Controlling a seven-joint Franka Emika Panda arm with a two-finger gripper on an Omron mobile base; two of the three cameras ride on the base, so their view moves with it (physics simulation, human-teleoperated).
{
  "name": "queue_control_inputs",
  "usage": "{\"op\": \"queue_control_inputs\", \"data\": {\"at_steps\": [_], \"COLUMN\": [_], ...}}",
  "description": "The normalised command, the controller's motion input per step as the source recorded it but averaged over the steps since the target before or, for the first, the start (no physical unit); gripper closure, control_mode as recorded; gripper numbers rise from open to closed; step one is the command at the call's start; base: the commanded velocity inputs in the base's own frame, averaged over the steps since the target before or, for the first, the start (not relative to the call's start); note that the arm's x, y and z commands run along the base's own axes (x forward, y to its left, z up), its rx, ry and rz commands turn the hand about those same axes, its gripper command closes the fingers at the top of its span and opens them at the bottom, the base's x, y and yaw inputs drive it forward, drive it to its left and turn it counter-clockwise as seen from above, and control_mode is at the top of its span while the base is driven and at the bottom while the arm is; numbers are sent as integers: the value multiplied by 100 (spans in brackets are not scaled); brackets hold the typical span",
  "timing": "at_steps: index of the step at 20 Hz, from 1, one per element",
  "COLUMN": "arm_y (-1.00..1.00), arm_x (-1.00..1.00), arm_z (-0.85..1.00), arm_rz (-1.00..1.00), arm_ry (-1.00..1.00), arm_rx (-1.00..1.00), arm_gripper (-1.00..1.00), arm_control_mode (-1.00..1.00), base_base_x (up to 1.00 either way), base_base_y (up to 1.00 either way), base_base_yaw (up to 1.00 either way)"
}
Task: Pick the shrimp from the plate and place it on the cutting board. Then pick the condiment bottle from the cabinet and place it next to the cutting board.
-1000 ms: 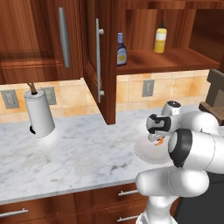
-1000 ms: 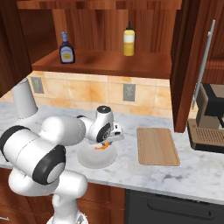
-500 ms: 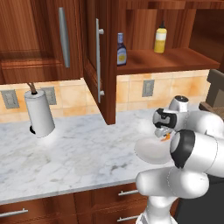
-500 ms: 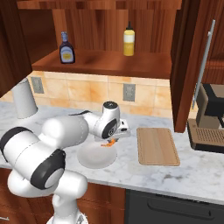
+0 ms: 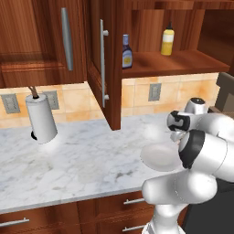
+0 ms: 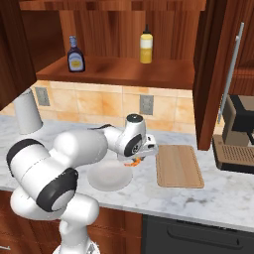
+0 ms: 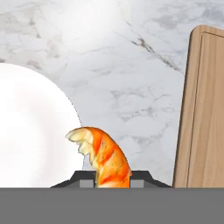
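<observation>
The tool [image 6: 134,161] is clamped on the shrimp [image 6: 130,162], holding it in the air above the marble bench [image 6: 218,198], over the strip of bare stone between the plate [image 6: 106,177] and the cutting board [image 6: 178,165]. In the hand view the shrimp [image 7: 104,158] rises from between the finger tips, its long axis running away from the tool and its pale tail end curling over toward the plate [image 7: 30,127]. The rim of the plate lies just beside it on one side; the long edge of the cutting board [image 7: 203,109] lies on the other side, a little farther off, with bare marble between the two.

In the right base view the board lies flat with its long axis running near to far, its right edge near the coffee machine [image 6: 237,136] and the open cabinet [image 6: 208,74] door above it. The stone near and far of the board is bare.

On the cabinet shelf, well above the bench, the condiment bottle [image 6: 75,54] stands upright at the left, well apart from the yellow squeeze bottle [image 6: 145,45]. In the left base view a paper towel roll [image 5: 41,119] stands at the far left of the bench.
</observation>
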Motion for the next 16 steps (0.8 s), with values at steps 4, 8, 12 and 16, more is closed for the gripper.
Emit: {"op": "queue_control_inputs", "data": {"at_steps": [4, 8, 12, 16], "arm_y": [-34, -30, -29, -26], "arm_x": [0, 4, 8, 11], "arm_z": [0, 0, 0, 0], "arm_rz": [0, 0, 0, 0], "arm_ry": [0, 0, 0, 0], "arm_rx": [-2, -1, -1, 0], "arm_gripper": [100, 100, 100, 100], "arm_control_mode": [-100, -100, -100, -100], "base_base_x": [0, 0, 0, 0], "base_base_y": [0, 0, 0, 0], "base_base_yaw": [0, 0, 0, 0]}}
